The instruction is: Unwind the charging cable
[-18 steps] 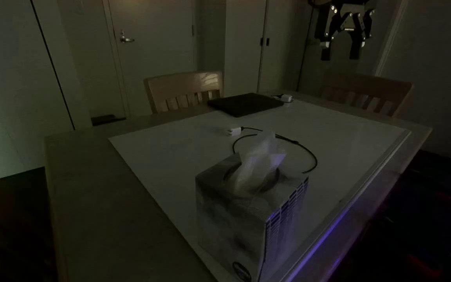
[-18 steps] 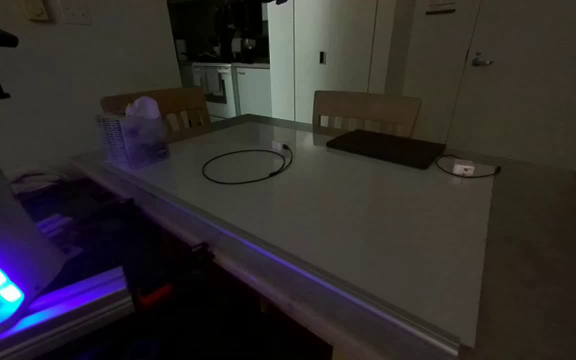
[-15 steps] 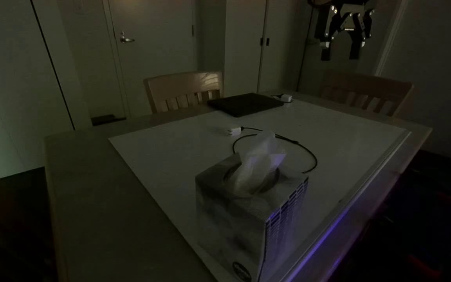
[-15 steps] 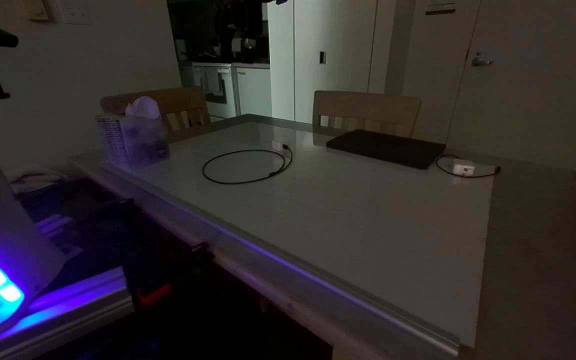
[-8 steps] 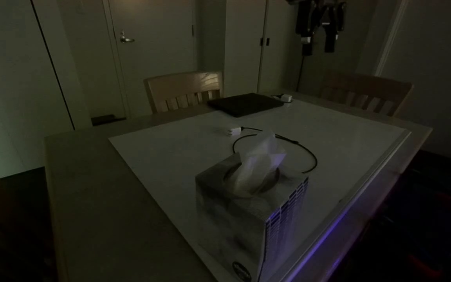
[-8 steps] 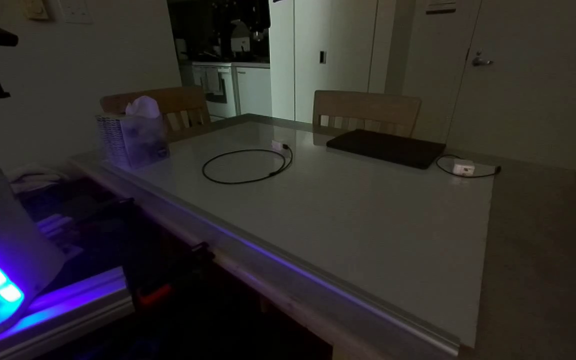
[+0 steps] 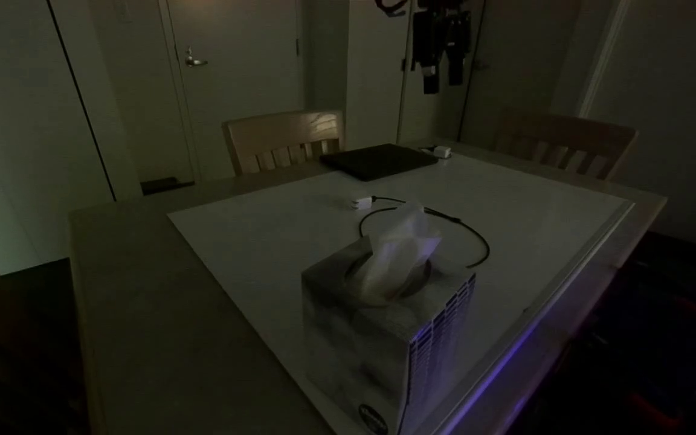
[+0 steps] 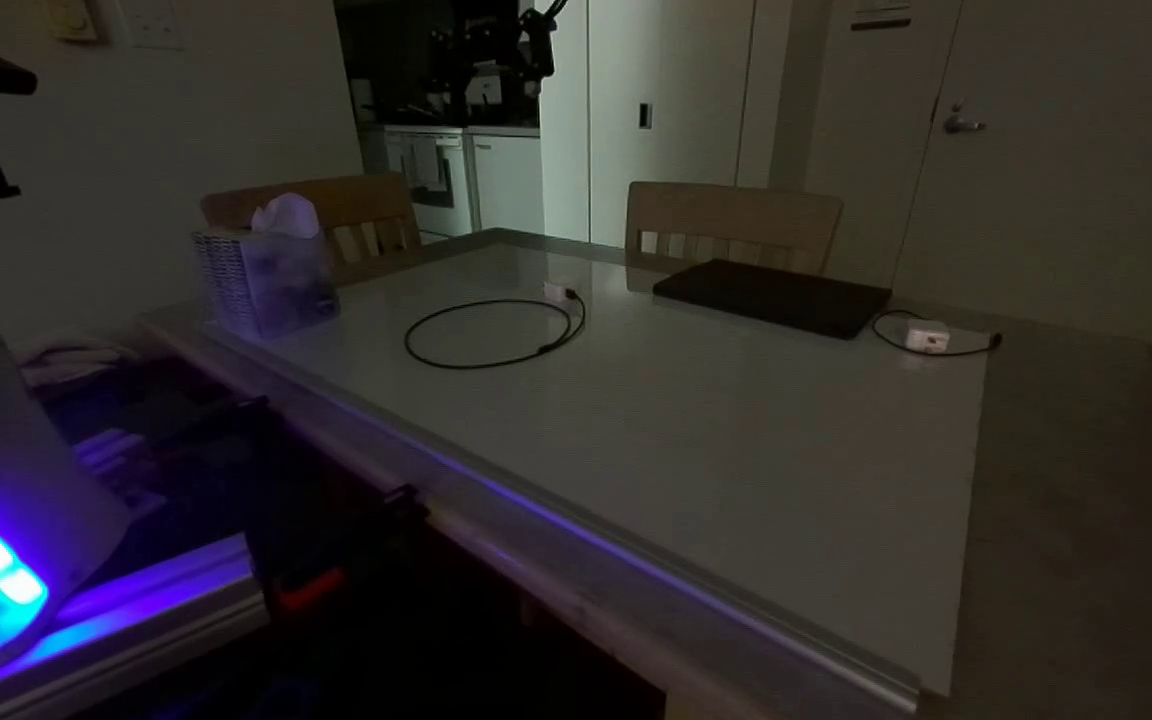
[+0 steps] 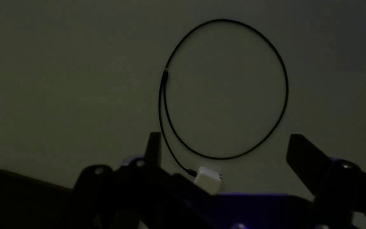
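Charging cable [image 9: 221,158] looped and ungrasped; the step is likely the approach.
Higher than the tissue box [image 7: 378,344], the gripper [image 9: 226,135] stands spread, nothing between its fingers; the cable lies near that box, not touching. Next, presumably, a descent to pinch one end. The wrist view shows the entire loop; in an exterior view the box hides part.
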Controlling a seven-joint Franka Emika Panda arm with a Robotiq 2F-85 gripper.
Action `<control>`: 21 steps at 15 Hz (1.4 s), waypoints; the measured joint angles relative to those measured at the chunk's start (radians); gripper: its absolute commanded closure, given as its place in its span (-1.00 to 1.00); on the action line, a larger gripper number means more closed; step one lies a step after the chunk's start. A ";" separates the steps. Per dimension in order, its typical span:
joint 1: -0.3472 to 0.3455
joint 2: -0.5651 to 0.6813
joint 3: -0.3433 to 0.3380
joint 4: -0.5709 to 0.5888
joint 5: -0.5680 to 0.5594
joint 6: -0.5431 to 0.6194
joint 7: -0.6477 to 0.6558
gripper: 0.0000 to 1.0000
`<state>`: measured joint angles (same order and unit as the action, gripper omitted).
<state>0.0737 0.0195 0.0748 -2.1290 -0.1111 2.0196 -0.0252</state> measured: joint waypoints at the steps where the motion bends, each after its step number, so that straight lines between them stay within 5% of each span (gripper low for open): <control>1: 0.000 -0.007 -0.001 -0.002 0.000 0.000 0.000 -1.00; 8: 0.014 -0.005 0.010 -0.010 -0.074 0.053 -0.038 -1.00; 17: 0.016 0.067 0.012 -0.130 -0.108 0.476 -0.415 -1.00; 21: 0.009 0.143 0.006 -0.132 -0.181 0.535 -0.541 -1.00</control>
<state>0.0827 0.1624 0.0805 -2.2610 -0.2918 2.5548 -0.5662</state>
